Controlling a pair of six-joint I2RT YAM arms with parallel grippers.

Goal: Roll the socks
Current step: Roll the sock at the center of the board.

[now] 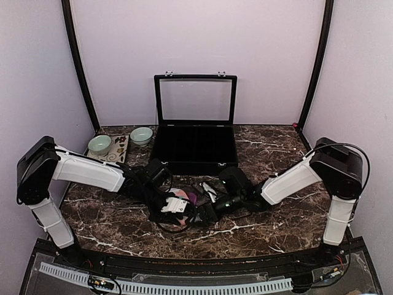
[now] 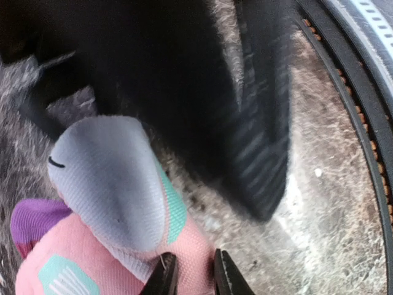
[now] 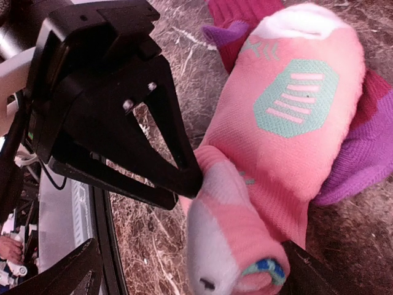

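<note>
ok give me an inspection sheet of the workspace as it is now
surface: dark veined marble table
job's things: pink sock lying on maroon sock, mid-table
clutter: open black case at back, two bowls back left
grippers: left gripper pinching pink sock; right gripper open, pink sock's end between its fingers
cables: cable loop on right arm
surroundings: lilac walls, black poles

At the marble worktop's (image 1: 276,227) far edge, centre: black compartment case (image 1: 194,147), glass lid (image 1: 195,99) upright. Toward the far-left corner: pale green bowl (image 1: 99,144), second bowl (image 1: 141,135), small cluttered tray (image 1: 118,151) between.
</note>
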